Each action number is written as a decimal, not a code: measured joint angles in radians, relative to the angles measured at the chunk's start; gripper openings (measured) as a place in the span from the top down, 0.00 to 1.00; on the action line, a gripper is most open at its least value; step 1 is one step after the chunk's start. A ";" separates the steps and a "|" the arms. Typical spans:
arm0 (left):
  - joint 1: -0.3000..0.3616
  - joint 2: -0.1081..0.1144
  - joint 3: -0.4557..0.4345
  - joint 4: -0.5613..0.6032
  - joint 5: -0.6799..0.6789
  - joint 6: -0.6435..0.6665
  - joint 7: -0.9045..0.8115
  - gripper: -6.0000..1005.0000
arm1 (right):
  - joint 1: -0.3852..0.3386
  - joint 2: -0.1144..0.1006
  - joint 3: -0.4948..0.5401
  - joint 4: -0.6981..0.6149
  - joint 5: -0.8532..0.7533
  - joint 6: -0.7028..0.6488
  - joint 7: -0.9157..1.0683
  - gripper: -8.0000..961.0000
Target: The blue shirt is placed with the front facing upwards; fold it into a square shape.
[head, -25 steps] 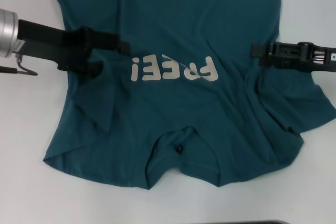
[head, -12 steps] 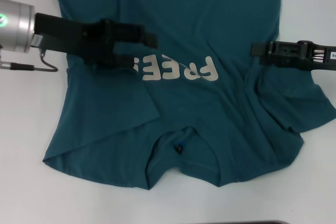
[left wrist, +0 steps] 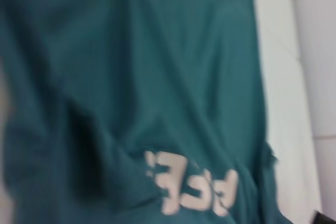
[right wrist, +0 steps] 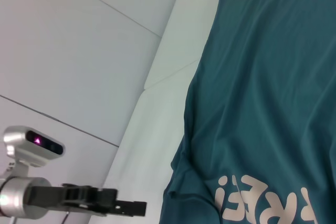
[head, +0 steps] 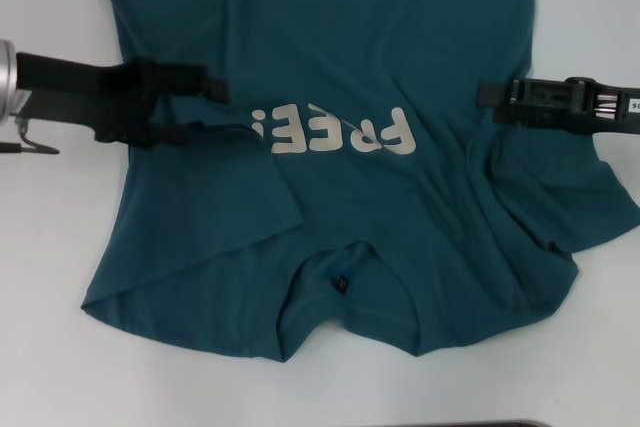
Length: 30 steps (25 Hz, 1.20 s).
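Note:
The blue shirt (head: pixel 350 37) lies flat on the white table (head: pixel 50 247), collar (head: pixel 345 267) toward me, off-white letters (head: pixel 335 132) on the chest. Its left sleeve flap (head: pixel 220 197) is folded inward onto the body and reaches the end of the letters. My left gripper (head: pixel 218 107) is open and empty, hovering over the shirt's left edge. It also shows in the right wrist view (right wrist: pixel 131 208). My right gripper (head: pixel 485 102) is over the shirt's right side, where creases gather. The left wrist view shows the shirt (left wrist: pixel 131 51) and its letters (left wrist: pixel 194 184).
Bare white table lies on both sides of the shirt and in front of the collar. A dark edge (head: pixel 480 424) shows at the very front. A white wall (right wrist: pixel 79 35) stands beyond the table in the right wrist view.
My left gripper moved right over the chest with the sleeve, let it go, then drew back left, open. The sleeve stays folded inward. The right arm has not moved.

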 joint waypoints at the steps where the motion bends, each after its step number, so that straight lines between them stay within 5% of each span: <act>1: 0.003 -0.002 0.000 0.003 0.004 -0.014 -0.001 0.05 | 0.000 0.000 0.000 0.000 0.000 0.000 0.002 0.02; 22: -0.042 -0.038 0.032 0.112 0.025 -0.225 0.018 0.05 | -0.009 -0.003 0.000 0.000 0.000 0.002 0.012 0.02; 26: -0.066 -0.054 -0.018 0.113 -0.066 -0.145 0.124 0.06 | -0.006 -0.003 0.000 0.000 0.000 0.001 0.005 0.02; 30: -0.028 -0.041 -0.090 0.090 -0.165 -0.049 0.179 0.06 | -0.005 -0.003 0.000 0.000 0.000 -0.002 -0.015 0.02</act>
